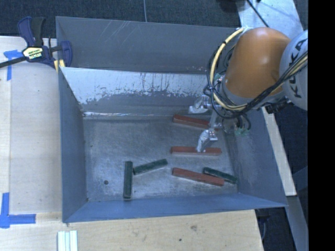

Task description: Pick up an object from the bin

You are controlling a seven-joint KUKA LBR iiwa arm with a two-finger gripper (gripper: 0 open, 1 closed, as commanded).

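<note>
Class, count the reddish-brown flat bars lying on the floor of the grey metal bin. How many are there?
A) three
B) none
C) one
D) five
A: three reddish-brown flat bars lie in the right half of the grey metal bin, one near the back, one in the middle and one toward the front.

Carrier: grey metal bin [131,46], scuffed floor at mid-frame.
Right of centre, top to bottom: upper red-brown bar [191,122], middle red-brown bar [194,151], lower red-brown bar [198,176].
Lower left: upright green bar [127,180], with slanted green bar [150,166] just beside its top.
Lower right: right green bar [220,175], against the lower red-brown bar's right end.
</note>
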